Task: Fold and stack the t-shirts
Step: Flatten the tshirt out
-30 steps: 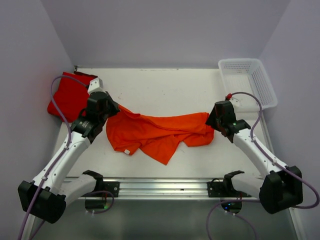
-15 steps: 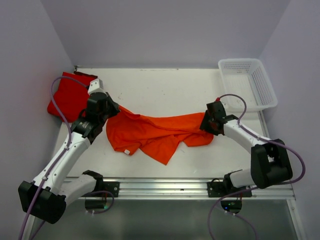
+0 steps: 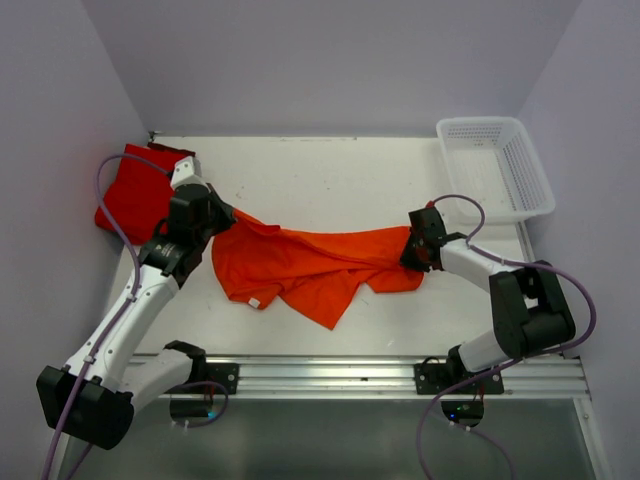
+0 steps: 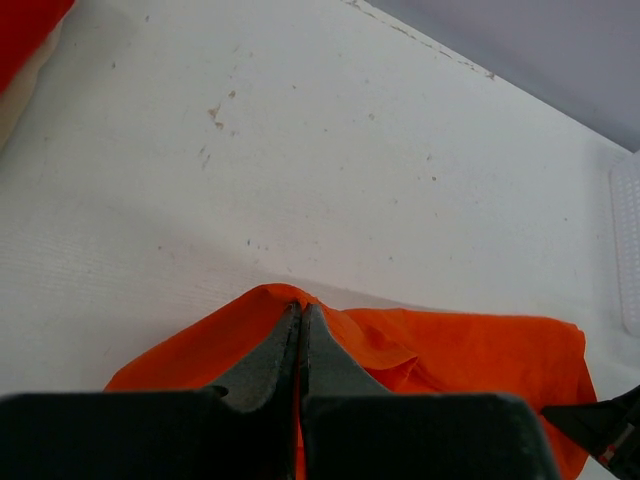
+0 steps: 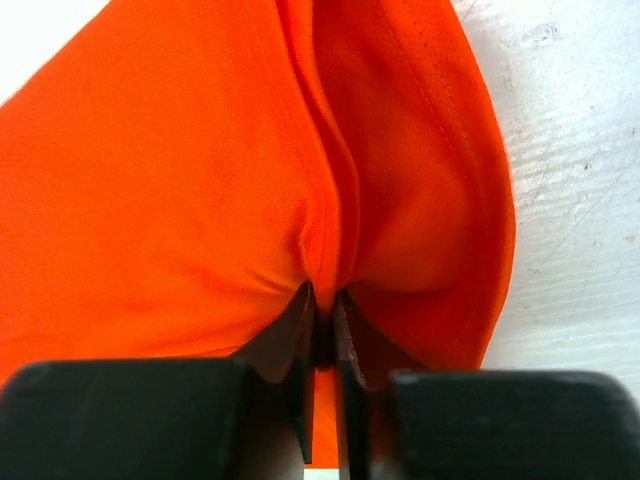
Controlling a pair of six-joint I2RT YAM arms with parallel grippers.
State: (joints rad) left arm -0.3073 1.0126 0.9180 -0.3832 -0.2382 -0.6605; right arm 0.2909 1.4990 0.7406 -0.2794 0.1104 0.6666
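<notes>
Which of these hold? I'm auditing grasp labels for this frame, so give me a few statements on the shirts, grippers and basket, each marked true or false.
1. The left gripper is shut on the orange shirt. True.
2. The right gripper is open, clear of the cloth. False: it is shut on a fold of the orange shirt.
3. The red shirt lies in the white basket. False: it lies at the far left corner of the table; the basket holds no shirt.
4. The orange shirt is unfolded and crumpled between the grippers. True.
</notes>
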